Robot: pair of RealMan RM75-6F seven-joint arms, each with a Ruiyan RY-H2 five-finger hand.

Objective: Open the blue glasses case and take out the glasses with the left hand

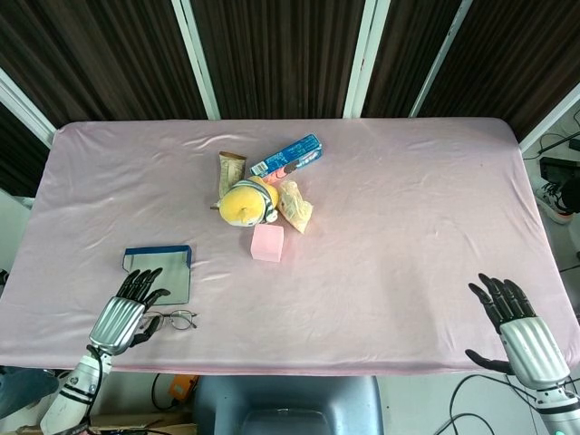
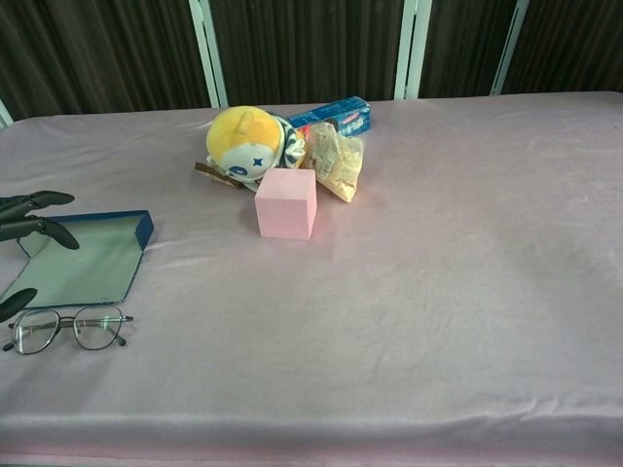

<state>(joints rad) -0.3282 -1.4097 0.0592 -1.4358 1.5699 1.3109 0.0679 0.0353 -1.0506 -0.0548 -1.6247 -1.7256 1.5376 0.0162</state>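
The blue glasses case (image 2: 88, 259) lies open and flat near the left front of the pink-covered surface (image 1: 408, 236), its pale lining facing up and a raised blue wall along its far edge. The glasses (image 2: 66, 329) lie out of the case, on the cloth just in front of it, lenses toward the front edge and temples folded in. The left hand (image 1: 127, 311) hovers at the near left corner of the case with its fingers (image 2: 39, 231) spread apart and holding nothing; in the head view its dark fingertips overlap the left lens of the glasses, though whether they touch it cannot be told.

Toward the middle of the surface a pink cube (image 2: 286, 202) stands by itself. Just behind it a yellow plush toy (image 2: 246, 141) rests against a crinkled snack bag (image 2: 334, 161), with a blue box (image 1: 287, 156) lying behind them and a brown wrapper (image 1: 230, 169) to the left of the toy.

The right hand (image 1: 514, 319) sits well apart at the front right edge, palm down, fingers spread and empty.
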